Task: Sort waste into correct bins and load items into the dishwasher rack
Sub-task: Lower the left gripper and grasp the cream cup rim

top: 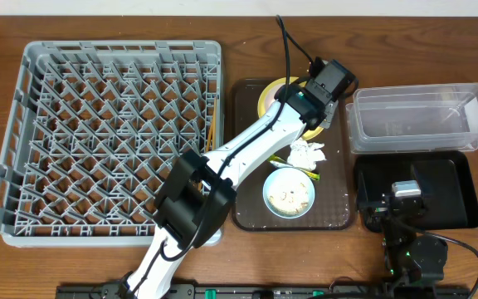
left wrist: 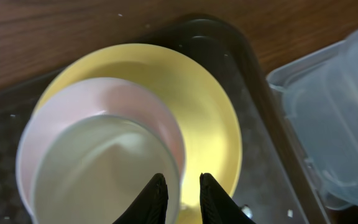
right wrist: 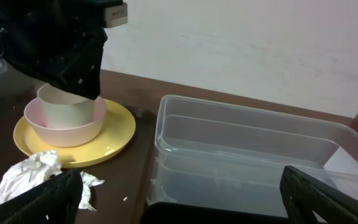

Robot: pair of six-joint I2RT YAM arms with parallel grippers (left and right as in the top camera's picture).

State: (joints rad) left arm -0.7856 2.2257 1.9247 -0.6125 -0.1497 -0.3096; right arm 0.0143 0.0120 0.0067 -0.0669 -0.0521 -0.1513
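Observation:
My left gripper point(left wrist: 182, 186) reaches over the round yellow plate point(left wrist: 210, 106) and is part open around the rim of the small white cup point(left wrist: 92, 168). The cup sits inside the pink bowl point(left wrist: 104, 99) on the plate. In the overhead view the arm hides most of this stack point(top: 265, 95). A crumpled tissue point(top: 308, 153), a bit of yellow-green wrapper point(top: 276, 160) and the light blue bowl point(top: 289, 195) holding rice crumbs lie nearby. My right gripper point(right wrist: 185, 199) is open and empty over the black tray point(top: 459, 191), beside the clear tub point(top: 417, 120).
The grey rack point(top: 106, 133) fills the left side, with chopsticks point(top: 212, 137) at its right edge. The brown serving tray point(top: 338, 218) carries the dishes and waste. My left arm crosses diagonally from the front over the rack's corner.

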